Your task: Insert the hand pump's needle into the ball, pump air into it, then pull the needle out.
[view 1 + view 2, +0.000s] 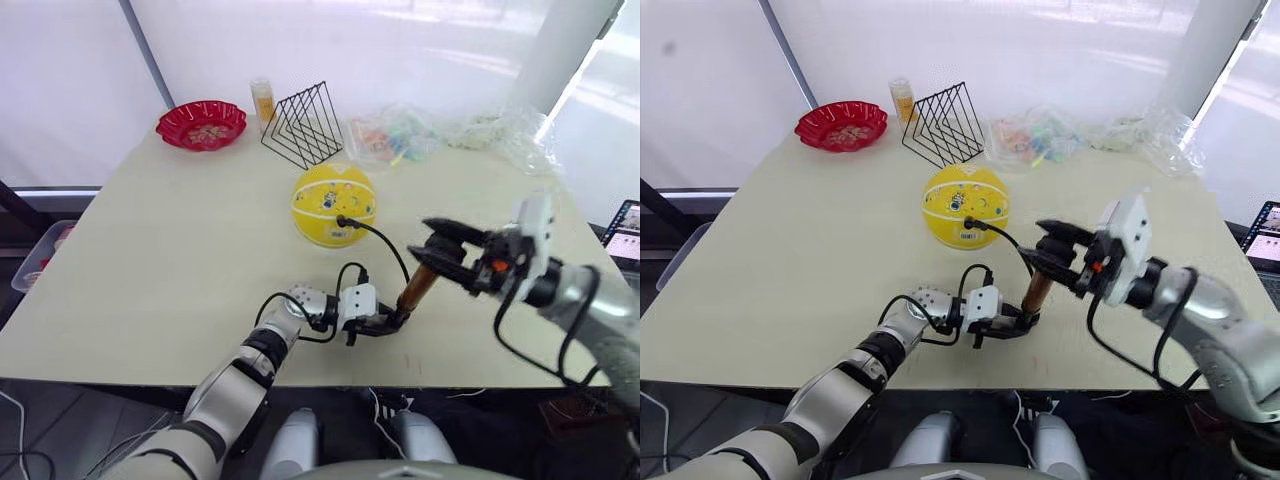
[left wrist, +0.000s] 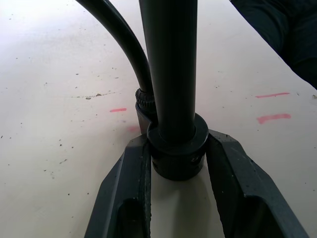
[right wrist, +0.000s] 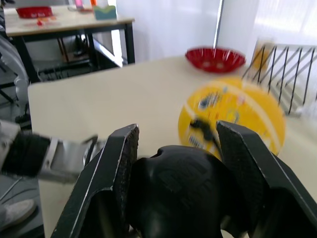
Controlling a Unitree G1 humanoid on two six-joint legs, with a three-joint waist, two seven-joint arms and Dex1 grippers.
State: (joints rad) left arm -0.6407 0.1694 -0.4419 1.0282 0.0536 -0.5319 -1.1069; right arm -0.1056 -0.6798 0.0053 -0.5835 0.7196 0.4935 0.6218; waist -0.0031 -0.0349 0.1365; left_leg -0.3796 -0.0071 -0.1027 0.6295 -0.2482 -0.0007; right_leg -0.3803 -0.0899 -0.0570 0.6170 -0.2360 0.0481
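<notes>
Yellow rubber ball (image 1: 333, 205), round and mid-table, already has the needle fitting (image 1: 342, 221) in it; left gripper (image 1: 383, 322) clamps the gold pump's (image 1: 417, 287) base cap, right gripper (image 1: 440, 247) grips its black handle (image 3: 181, 191): pumping under way, withdrawal left.

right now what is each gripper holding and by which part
Both hold the hand pump: left gripper clamps its black base cap, right gripper grips its black handle.

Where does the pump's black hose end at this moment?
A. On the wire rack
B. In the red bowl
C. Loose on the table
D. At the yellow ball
D: the black hose arcs from the hand pump to its fitting on the near side of the ball.
</notes>
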